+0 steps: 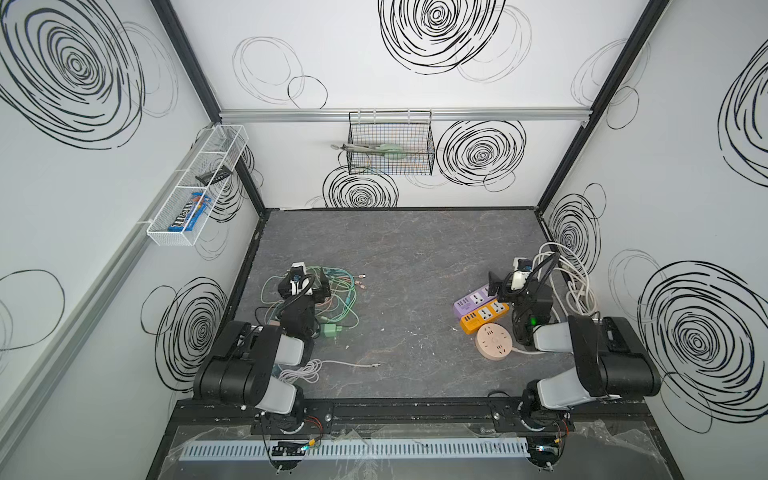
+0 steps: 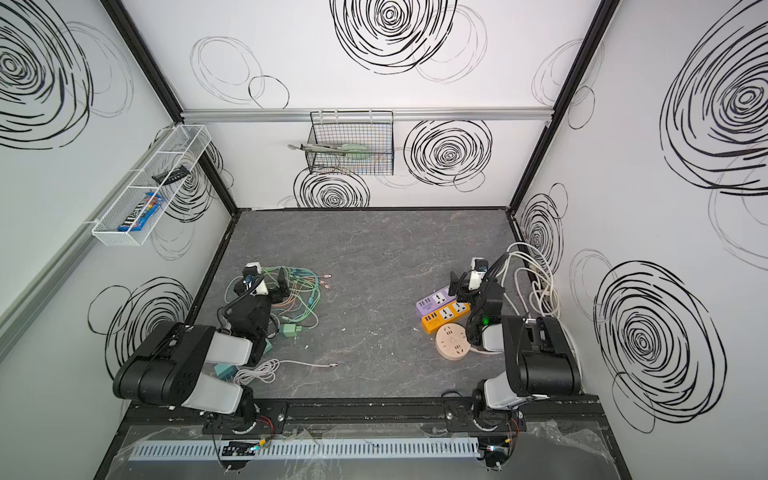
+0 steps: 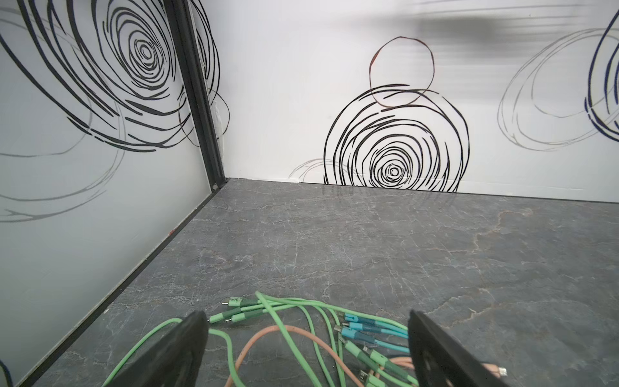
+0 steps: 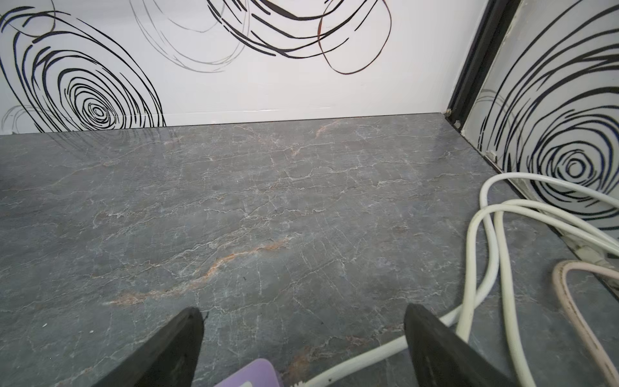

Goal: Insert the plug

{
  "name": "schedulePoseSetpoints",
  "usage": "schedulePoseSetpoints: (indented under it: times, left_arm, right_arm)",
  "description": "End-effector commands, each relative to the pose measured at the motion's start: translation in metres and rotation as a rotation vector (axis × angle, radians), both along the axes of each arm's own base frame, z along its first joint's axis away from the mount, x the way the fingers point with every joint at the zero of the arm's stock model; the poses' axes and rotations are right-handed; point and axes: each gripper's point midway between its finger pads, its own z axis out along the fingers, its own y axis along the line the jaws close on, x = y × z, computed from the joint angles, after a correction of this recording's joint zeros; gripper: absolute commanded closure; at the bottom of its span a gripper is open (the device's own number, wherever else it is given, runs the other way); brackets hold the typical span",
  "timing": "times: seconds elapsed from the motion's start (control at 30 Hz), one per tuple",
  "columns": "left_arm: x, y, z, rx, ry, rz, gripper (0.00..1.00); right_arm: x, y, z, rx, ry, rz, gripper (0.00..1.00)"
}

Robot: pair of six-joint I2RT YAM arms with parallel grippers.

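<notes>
The plug (image 1: 331,332) is a pale green adapter lying on the grey tabletop, also seen in a top view (image 2: 289,331), near the left arm's forearm. My left gripper (image 1: 305,280) (image 3: 306,316) hangs open over a tangle of green, teal and orange charging cables (image 3: 301,321), holding nothing. On the right lie a purple power strip (image 1: 476,300) (image 4: 254,372), an orange power strip (image 1: 484,318) and a round pink socket (image 1: 494,341). My right gripper (image 1: 515,282) (image 4: 304,313) stands open just above the far end of the purple strip, empty.
Thick white cords (image 1: 577,282) (image 4: 485,234) coil by the right wall. A thin white cable (image 1: 332,365) lies near the front left, beside a teal adapter (image 2: 226,371). A white wire basket (image 1: 195,187) and a black wire basket (image 1: 390,143) hang on the walls.
</notes>
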Motion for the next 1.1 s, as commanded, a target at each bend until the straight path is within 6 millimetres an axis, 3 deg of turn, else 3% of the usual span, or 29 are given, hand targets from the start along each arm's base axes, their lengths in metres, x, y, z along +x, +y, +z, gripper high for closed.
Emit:
schedulePoseSetpoints:
  times: [0.0,1.07]
  left_arm:
    - [-0.0001,0.001,0.0146,-0.003,-0.062,0.001,0.04]
    - [0.0001,-0.0001,0.0151,-0.032,-0.07,-0.063,0.04]
  right_arm:
    - [0.0042,0.0011,0.0128,-0.007,-0.04,0.007,0.03]
    - [0.005,-0.0007,0.0121,0.003,-0.035,0.008,0.03]
